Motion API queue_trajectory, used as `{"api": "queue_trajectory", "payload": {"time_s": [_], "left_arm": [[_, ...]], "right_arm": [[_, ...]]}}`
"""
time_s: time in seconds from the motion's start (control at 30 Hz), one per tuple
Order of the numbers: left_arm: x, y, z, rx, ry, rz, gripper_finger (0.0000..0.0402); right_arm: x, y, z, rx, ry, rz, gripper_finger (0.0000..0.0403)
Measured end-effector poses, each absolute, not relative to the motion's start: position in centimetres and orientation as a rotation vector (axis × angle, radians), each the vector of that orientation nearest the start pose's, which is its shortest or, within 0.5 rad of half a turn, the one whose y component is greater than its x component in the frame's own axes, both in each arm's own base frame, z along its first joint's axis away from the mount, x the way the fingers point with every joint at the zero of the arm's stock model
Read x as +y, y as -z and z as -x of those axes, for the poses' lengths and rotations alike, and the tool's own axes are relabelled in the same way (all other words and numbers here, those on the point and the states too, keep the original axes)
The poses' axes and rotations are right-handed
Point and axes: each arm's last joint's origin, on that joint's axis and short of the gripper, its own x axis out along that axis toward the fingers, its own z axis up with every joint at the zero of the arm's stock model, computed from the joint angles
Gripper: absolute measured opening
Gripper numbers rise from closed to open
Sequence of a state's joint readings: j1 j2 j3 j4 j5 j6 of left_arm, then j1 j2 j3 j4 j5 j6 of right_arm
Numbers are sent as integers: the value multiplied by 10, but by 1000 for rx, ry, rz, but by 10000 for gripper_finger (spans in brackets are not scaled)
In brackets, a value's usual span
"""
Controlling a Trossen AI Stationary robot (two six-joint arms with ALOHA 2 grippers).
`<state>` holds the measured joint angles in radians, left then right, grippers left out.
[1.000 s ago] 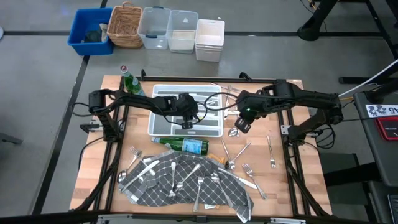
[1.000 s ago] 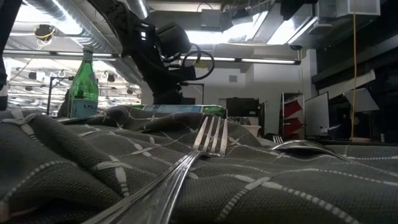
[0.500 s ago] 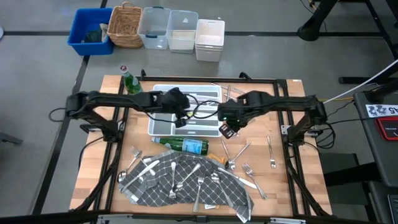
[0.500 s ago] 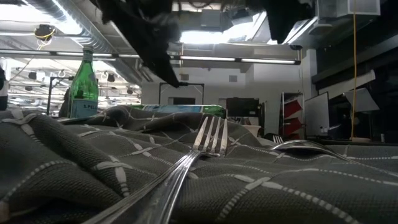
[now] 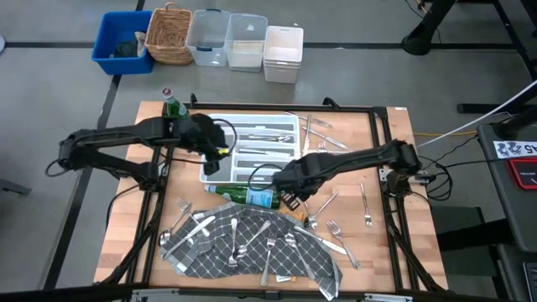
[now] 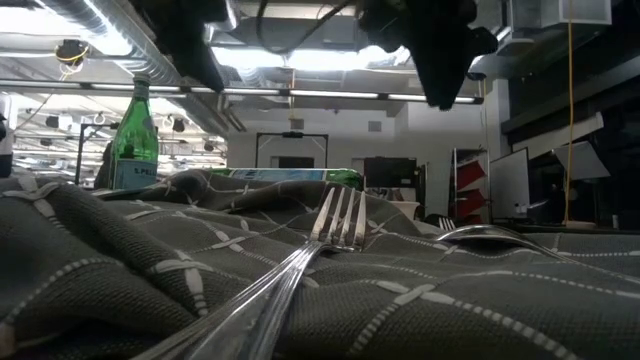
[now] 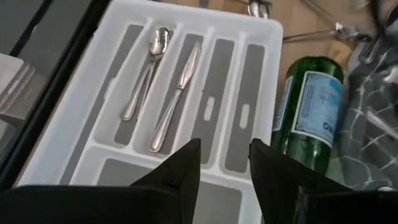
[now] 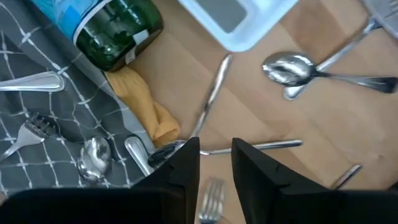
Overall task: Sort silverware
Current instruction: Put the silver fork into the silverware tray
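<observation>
Several forks, spoons and knives lie on the grey checked cloth [image 5: 252, 243] and on the wood to its right [image 5: 331, 214]. A spoon [image 7: 146, 71] and a knife [image 7: 177, 93] lie in the white tray [image 5: 252, 147]. My left gripper [image 5: 210, 158] hovers open and empty over the tray's left end [image 7: 93, 93]. My right gripper [image 5: 289, 197] hovers open and empty above the wood, just right of the lying green bottle [image 5: 250, 197]. Below it lie a knife [image 8: 211, 102], two spoons [image 8: 292, 68] and a fork [image 8: 211, 193].
A second green bottle [image 5: 172, 109] stands at the tray's far left corner. A yellow rag [image 8: 143, 106] lies by the lying bottle's end. Bins and a basket [image 5: 168, 33] stand on the floor beyond the table. A fork [image 6: 330, 230] lies on the cloth close to the low camera.
My left gripper has gone from over the tray's middle toward the table's left edge, to the tray's left end. My right gripper has gone from the tray's right side toward the left and near edges, to the lying bottle's right end.
</observation>
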<state>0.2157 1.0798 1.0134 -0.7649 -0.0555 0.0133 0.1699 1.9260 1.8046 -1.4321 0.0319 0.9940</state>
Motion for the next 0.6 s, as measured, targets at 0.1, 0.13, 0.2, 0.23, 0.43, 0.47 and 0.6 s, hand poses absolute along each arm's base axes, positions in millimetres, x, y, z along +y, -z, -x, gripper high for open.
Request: {"api": "queue_trajectory", "payload": {"time_s": [0.1,0.13,0.2,0.23,0.43,0.47,0.6], "left_arm": [[44,-314,-195,811,-257,67,125],[44,-316,-193,803,-260,73,125],[43,-318,-190,788,-265,83,125],[43,-318,-190,791,-266,86,125],[42,-314,-186,826,-266,92,125],[42,-311,-186,840,-266,93,125],[42,-300,-185,878,-265,96,125]], "right_arm": [[67,-272,-364,1468,680,-621,94],[68,-268,-366,1475,690,-620,94],[71,-262,-368,1489,701,-614,94],[73,-258,-370,1496,709,-612,94],[76,-247,-370,1573,718,-575,94],[76,-248,-367,1602,710,-572,94],[72,-269,-351,1625,711,-547,94]]}}
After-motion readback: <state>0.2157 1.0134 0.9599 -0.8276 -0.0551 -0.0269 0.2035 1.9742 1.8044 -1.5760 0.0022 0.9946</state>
